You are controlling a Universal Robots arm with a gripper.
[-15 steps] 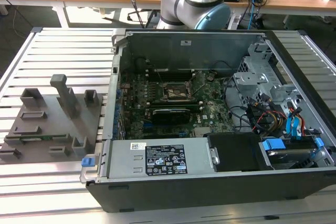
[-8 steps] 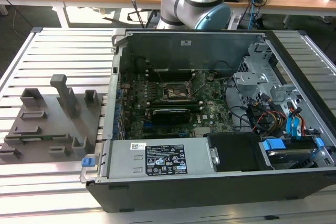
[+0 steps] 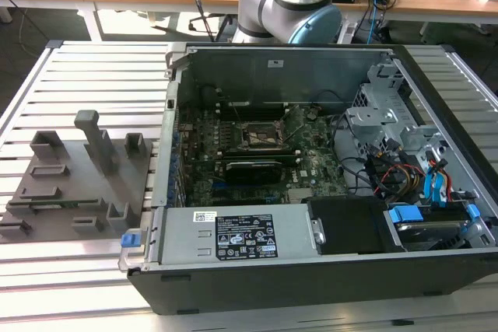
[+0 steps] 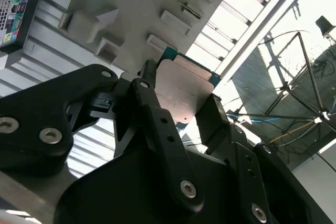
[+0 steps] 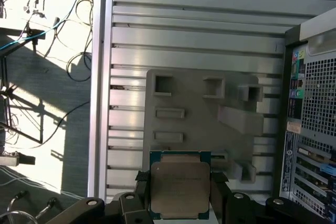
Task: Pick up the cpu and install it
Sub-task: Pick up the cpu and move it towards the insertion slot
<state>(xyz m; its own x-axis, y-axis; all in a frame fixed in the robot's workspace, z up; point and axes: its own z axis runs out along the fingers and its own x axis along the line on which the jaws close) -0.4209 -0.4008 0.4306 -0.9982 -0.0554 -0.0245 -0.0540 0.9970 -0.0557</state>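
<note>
Gripper (image 5: pixel 180 184): I gripped the cpu (image 5: pixel 180 193) by opposite edges.
Pose: I hung over the grey fixture plate (image 5: pixel 199 129).

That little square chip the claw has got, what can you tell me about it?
The cpu is a small flat square: a silvery metal lid with a pinkish sheen on a thin board with a blue-green edge. The gripper clamps it by two opposite sides between black fingers. It hangs in the air above the grey fixture plate.
</note>
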